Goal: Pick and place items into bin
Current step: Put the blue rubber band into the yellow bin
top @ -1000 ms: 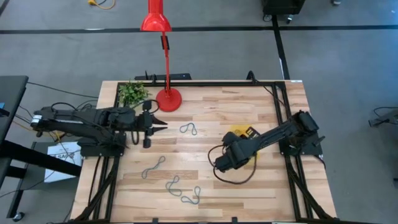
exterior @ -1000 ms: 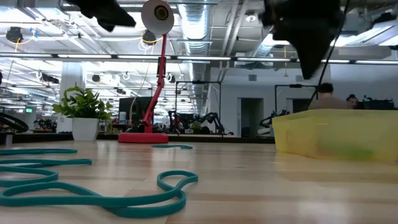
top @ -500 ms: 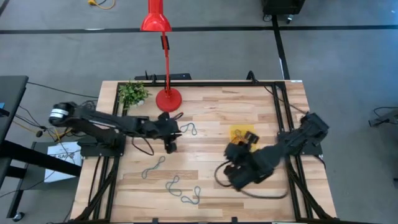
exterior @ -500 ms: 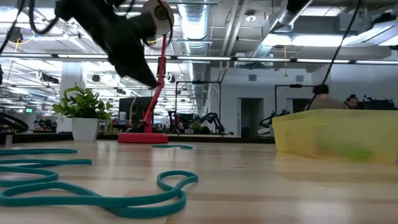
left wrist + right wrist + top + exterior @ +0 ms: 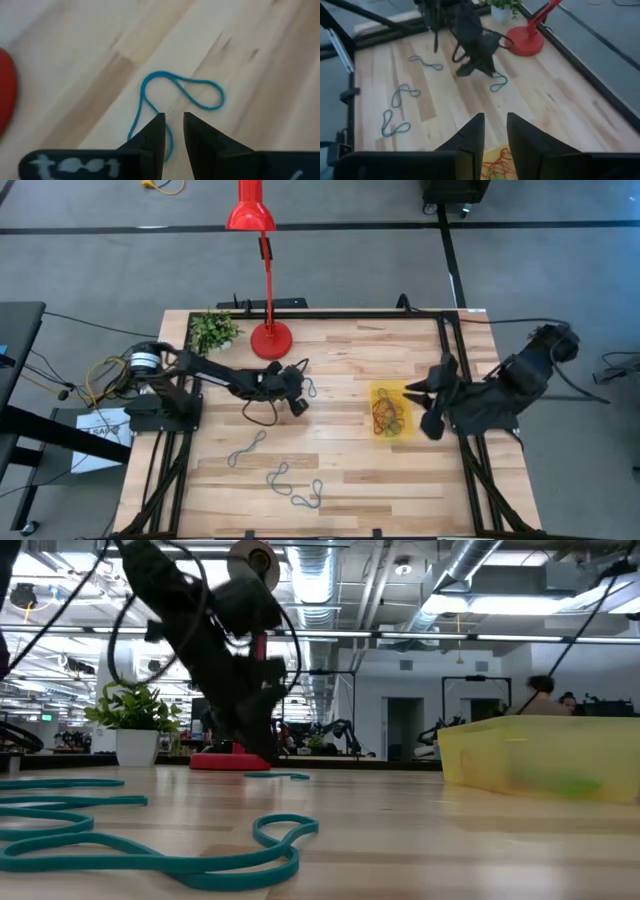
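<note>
A blue loop lies flat on the wood near the red lamp base. My left gripper slants down over its near tail, with a narrow gap between the fingers; it also shows in the high view and the low view. The yellow bin holds several coloured loops. My right gripper hangs high beside the bin's right side, open with nothing between its fingers. Three more blue loops lie toward the near left. My left gripper slants down from the table's left, with a fingertip over the blue loop's tail. That finger hides the spot, so I cannot tell whether it touches the loop. The loop lies flat on the table.
The red lamp base and a potted plant stand at the far left, close behind my left gripper. A black cable loops beside my left wrist. Bare wood lies between the loop and the bin.
My left gripper has swung toward the table's right and come down, tipping downward, to the blue loop by the lamp base. My right gripper has risen from over the bin and drawn back toward the right edge, uncovering the bin.
</note>
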